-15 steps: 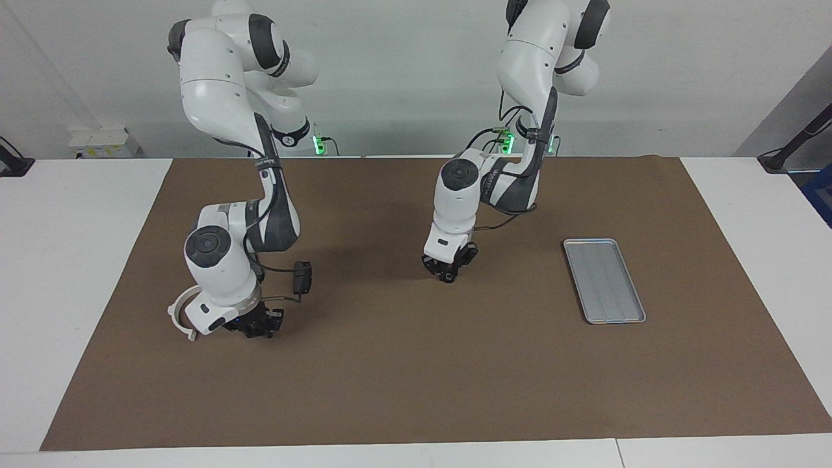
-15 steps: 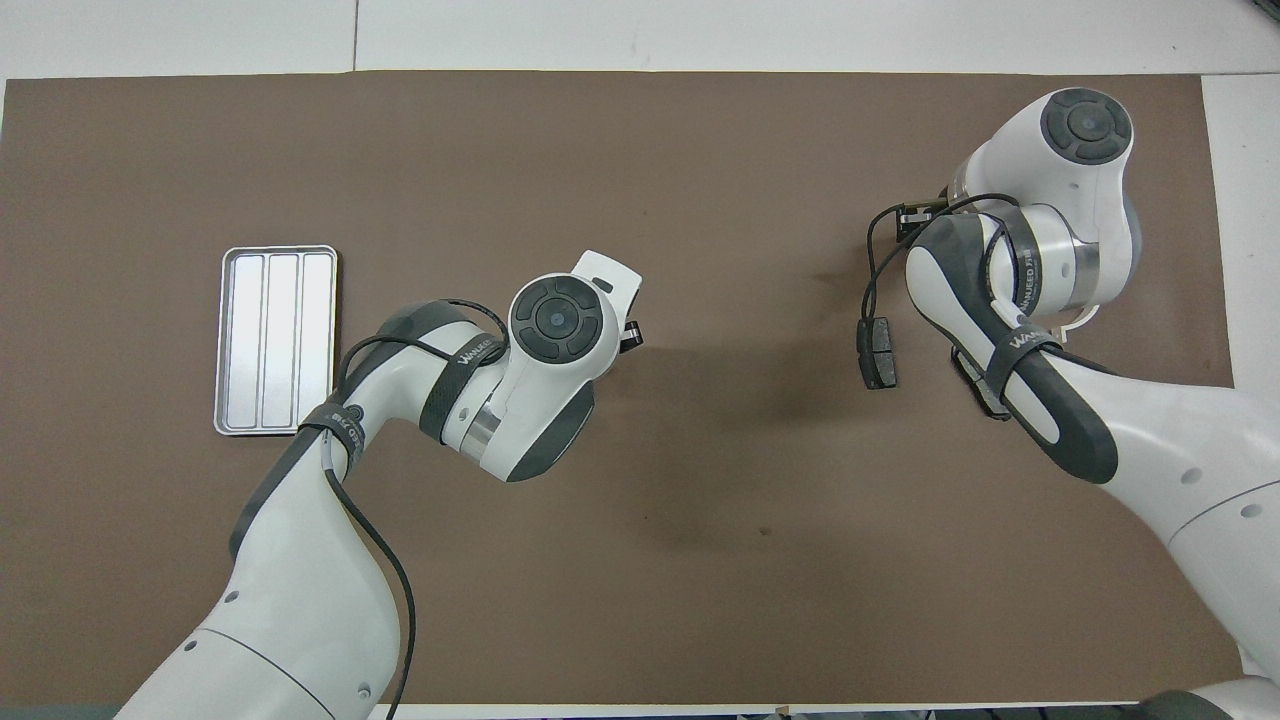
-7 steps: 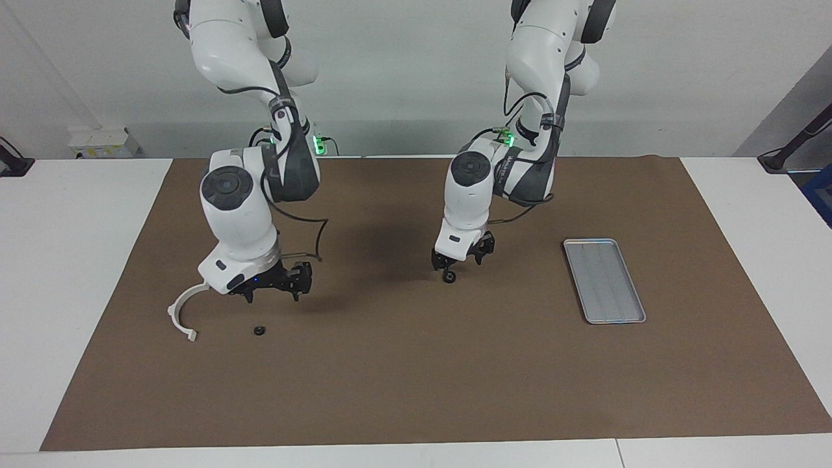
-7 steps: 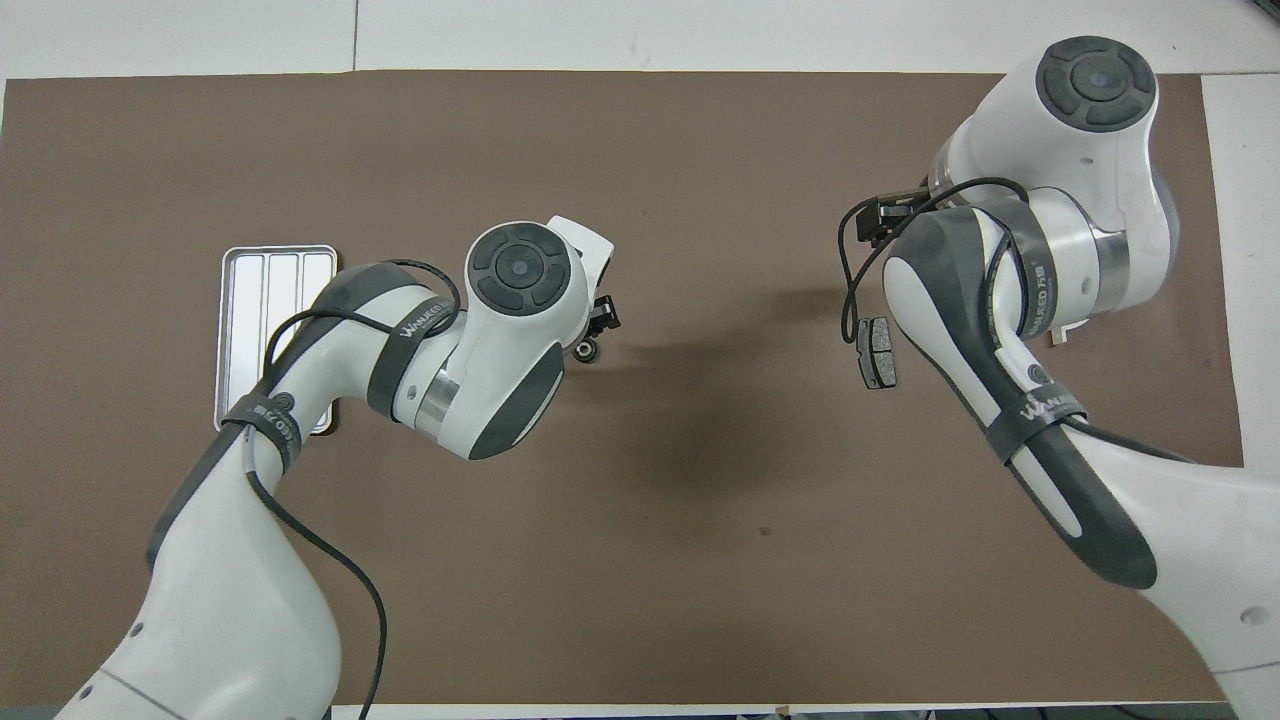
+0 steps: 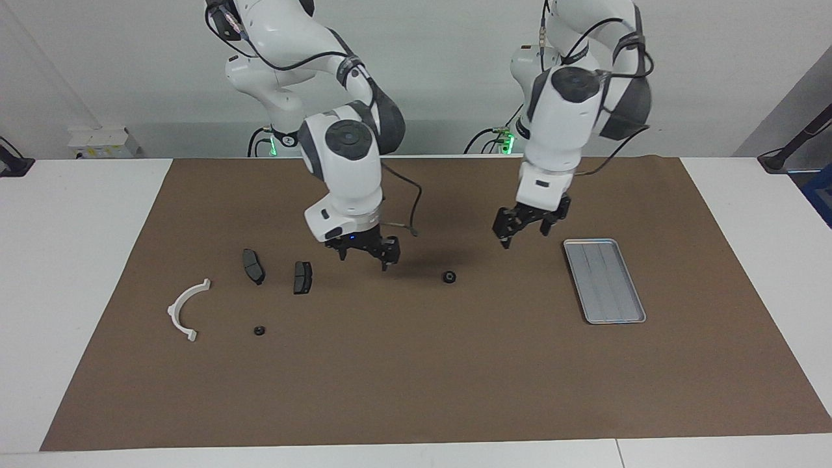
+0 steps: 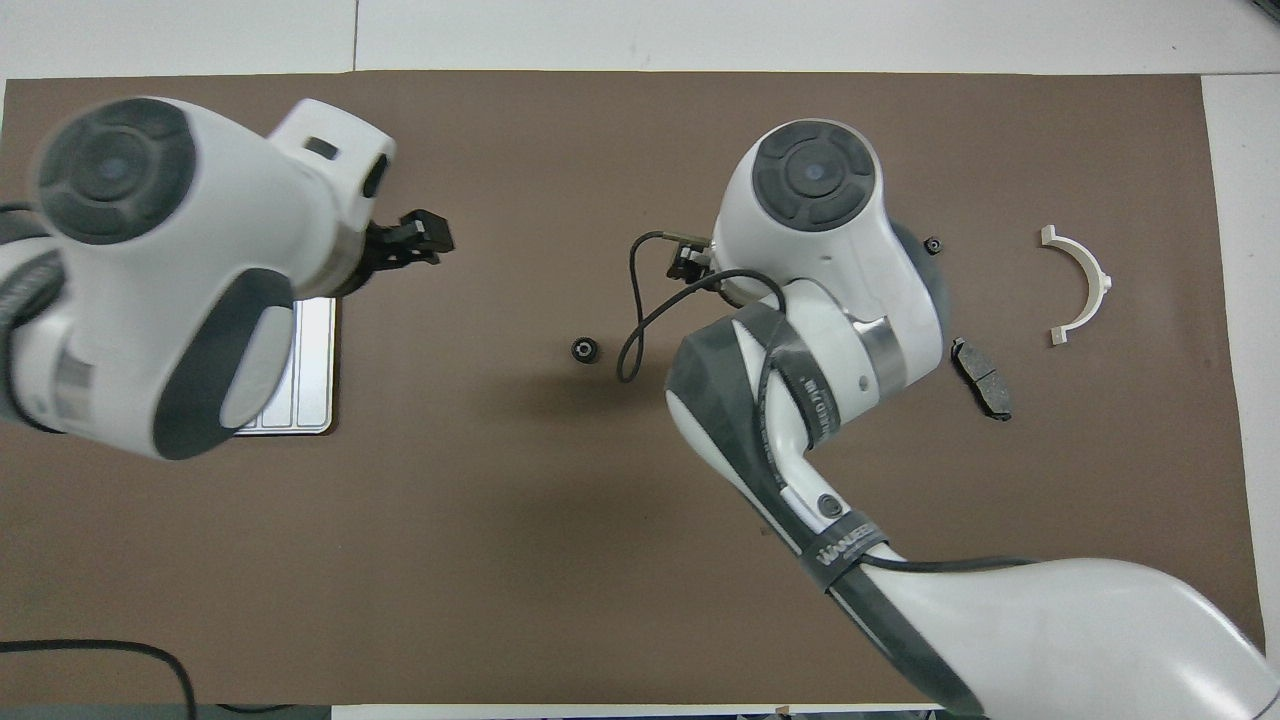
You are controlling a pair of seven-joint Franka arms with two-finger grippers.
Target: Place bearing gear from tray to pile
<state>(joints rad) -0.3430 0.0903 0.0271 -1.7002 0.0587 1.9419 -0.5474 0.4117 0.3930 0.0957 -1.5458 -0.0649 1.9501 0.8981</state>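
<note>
Both arms are raised, wrists bent down. The left gripper [image 5: 525, 231] hangs open and empty over the mat beside the tray [image 5: 604, 281]. The right gripper [image 5: 366, 251], open too, hangs between two pads [image 5: 302, 277] and a gear [image 5: 448, 277]. Two gears lie out: the other [image 5: 259, 330] near one bracket [image 5: 185, 310].

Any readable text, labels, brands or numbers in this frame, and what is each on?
"WAN...": white lettering on the black strap round the right arm; the rest is too blurred to read.
Second strap on that arm: lettering too blurred to read.
Nothing readable on the tray or the loose parts.
</note>
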